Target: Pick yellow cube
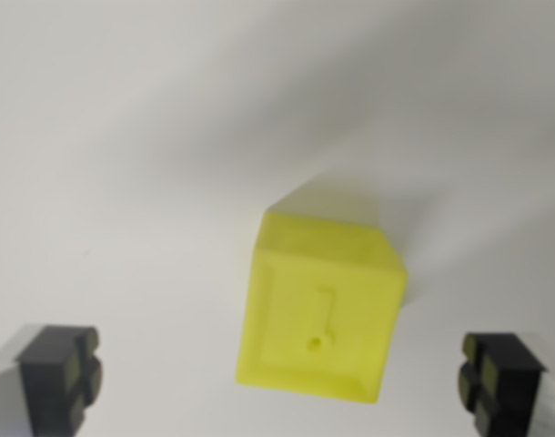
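Observation:
A yellow cube [321, 308] lies on a plain white surface, a little right of the wrist view's centre. Its top face has a recessed panel with a small hole and a short groove. My gripper [282, 382] is open, with one dark fingertip [61, 373] at the bottom left and the other fingertip at the bottom right. The cube sits between the two fingers, slightly nearer the right one, with a wide gap on each side. Nothing touches the cube. The picture is somewhat blurred.
The white surface [123, 164] fills the rest of the view. Soft grey shadows run diagonally across it behind the cube.

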{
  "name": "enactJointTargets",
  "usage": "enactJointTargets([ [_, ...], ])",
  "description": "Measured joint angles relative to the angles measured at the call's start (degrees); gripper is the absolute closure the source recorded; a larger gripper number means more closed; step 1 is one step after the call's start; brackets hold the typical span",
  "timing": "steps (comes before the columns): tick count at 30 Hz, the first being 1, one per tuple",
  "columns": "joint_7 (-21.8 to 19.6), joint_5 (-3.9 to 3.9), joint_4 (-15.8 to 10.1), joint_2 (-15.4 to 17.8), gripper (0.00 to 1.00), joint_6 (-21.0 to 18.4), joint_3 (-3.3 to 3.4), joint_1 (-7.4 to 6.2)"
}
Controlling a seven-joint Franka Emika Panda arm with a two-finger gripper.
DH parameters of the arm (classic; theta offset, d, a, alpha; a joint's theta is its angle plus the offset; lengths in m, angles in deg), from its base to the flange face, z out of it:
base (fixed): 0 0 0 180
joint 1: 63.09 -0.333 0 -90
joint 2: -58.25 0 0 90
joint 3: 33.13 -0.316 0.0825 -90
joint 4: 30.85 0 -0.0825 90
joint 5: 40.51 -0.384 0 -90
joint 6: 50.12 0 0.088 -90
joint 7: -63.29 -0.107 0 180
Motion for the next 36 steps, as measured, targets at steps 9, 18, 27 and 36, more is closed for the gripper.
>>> enactJointTargets([
  [9, -2.89, -0.48, -2.34, -2.60, 0.00, 4.71, 0.00, -0.50],
  [18, -4.95, -1.31, -3.68, -4.28, 0.00, 7.54, -0.02, -1.00],
  [27, -4.87, -1.45, -3.32, -6.57, 0.00, 9.40, -0.01, -1.04],
  [36, -4.62, -1.79, -2.24, -11.41, 0.00, 13.16, -0.05, -1.09],
])
